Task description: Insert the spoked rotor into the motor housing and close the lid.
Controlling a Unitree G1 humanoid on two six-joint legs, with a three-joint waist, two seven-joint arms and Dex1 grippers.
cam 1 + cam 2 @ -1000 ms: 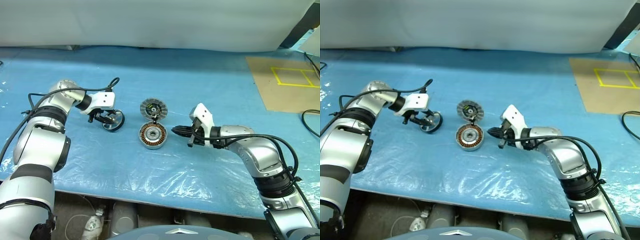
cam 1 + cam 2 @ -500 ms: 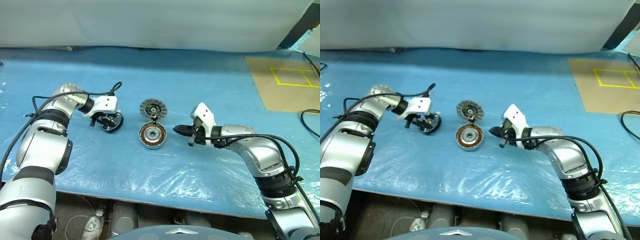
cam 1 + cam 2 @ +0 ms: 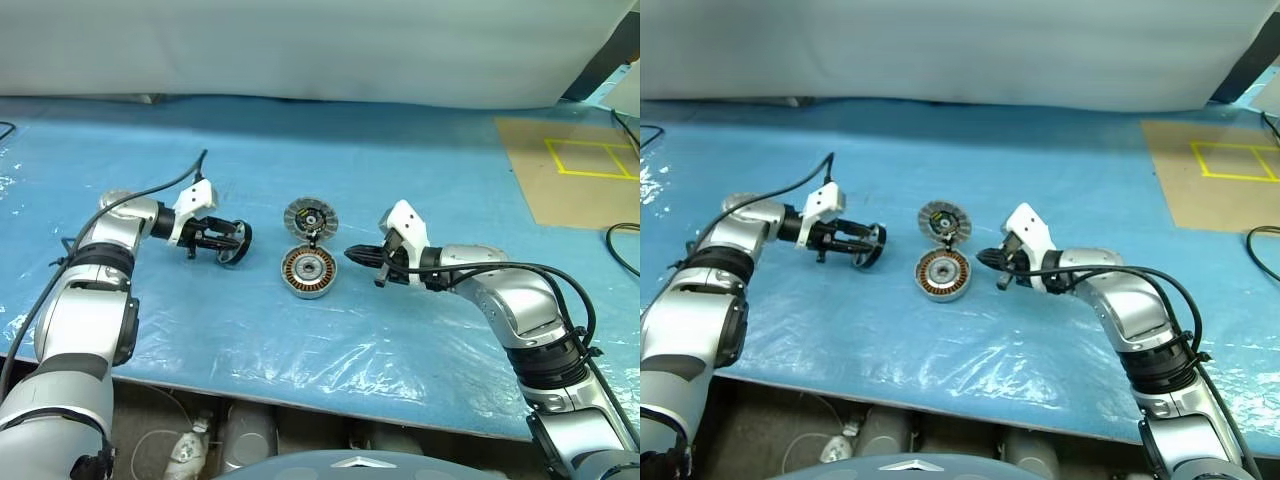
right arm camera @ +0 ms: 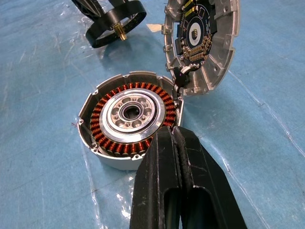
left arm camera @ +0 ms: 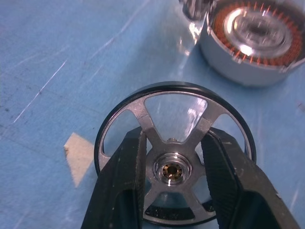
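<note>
My left gripper (image 3: 228,238) is shut on the spoked rotor (image 3: 236,243), a dark-rimmed silver wheel held on edge low over the blue sheet. In the left wrist view its black fingers (image 5: 125,171) pinch the hub of the rotor (image 5: 157,121) from both sides. To the right sits the motor housing (image 3: 307,271), its copper windings showing. The lid (image 3: 309,217) stands tilted open against the housing's far rim. My right gripper (image 3: 352,256) is shut and empty, its tips just off the housing's right rim. The right wrist view shows the housing (image 4: 126,117), the lid (image 4: 200,40) and the rotor (image 4: 116,21).
Crinkled clear plastic covers the blue table sheet (image 3: 330,350). A brown board (image 3: 575,200) with a yellow tape square lies at the back right. A black cable (image 3: 622,245) loops at the right edge. A small pale scrap (image 5: 78,152) lies on the sheet beside the rotor.
My left wrist has rolled and swung, so the gripper now points right toward the housing, with the rotor turned on edge. The right arm has stayed still.
</note>
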